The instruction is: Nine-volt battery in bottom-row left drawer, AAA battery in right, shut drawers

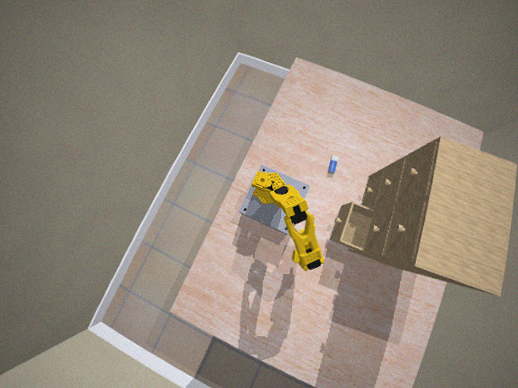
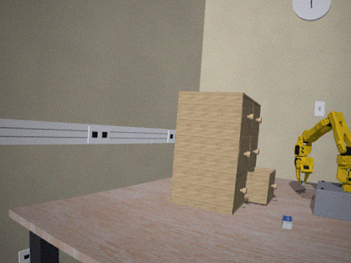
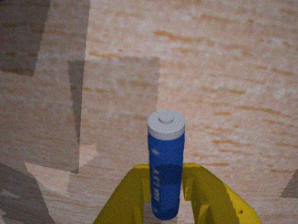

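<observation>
My gripper (image 2: 302,182) (image 3: 166,182) is shut on the AAA battery (image 3: 166,155), a thin blue cylinder with its pale end toward the wrist camera. It is above the table, in front of and beside the pulled-out drawer. The chest's bottom right drawer (image 1: 340,232) (image 2: 259,185) is open; I see nothing in the visible part of it. The bottom left drawer (image 2: 239,196) looks shut. A small blue and white object (image 1: 333,164) (image 2: 287,222) lies on the table, boxy in the exterior view; whether it is the nine-volt battery is too small to tell.
The chest (image 1: 466,217) (image 2: 207,150) stands on the table (image 1: 340,103) (image 2: 185,241), its upper drawers shut. The arm's grey base (image 1: 266,212) (image 2: 340,205) stands opposite the drawer fronts. The open drawer's knob (image 1: 338,220) (image 2: 275,186) sticks out toward the arm.
</observation>
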### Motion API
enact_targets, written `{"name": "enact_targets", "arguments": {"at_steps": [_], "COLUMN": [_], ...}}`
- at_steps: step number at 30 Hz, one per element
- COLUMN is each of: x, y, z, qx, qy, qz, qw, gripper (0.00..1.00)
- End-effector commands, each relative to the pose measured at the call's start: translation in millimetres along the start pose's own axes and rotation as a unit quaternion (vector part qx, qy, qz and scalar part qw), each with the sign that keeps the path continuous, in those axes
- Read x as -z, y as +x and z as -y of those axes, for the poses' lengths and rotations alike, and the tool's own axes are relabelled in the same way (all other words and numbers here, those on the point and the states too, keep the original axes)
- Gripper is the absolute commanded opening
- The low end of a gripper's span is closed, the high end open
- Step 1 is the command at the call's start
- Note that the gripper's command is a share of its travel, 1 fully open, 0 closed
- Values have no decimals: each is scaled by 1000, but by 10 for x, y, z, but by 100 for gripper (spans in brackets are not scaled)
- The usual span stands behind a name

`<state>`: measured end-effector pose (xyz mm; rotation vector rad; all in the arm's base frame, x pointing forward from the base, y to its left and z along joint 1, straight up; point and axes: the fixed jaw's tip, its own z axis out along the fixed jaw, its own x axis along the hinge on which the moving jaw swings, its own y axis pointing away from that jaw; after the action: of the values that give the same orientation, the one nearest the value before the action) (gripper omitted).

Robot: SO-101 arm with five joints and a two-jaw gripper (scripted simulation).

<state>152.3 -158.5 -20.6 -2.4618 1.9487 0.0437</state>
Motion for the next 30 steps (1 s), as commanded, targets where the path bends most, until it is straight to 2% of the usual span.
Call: {"name": "enact_targets", "arguments": {"at_steps": [1, 11, 21, 30], "x": [33, 28, 19, 18], "y": [-30, -111, -215, -220], "z": [36, 52, 67, 68], "qx": [62, 173, 309, 315], "qy": [7, 6, 4, 4], "qz": [-12, -13, -14, -14], "qw": [998, 985, 951, 949], "gripper": [0, 0, 0, 0]}}
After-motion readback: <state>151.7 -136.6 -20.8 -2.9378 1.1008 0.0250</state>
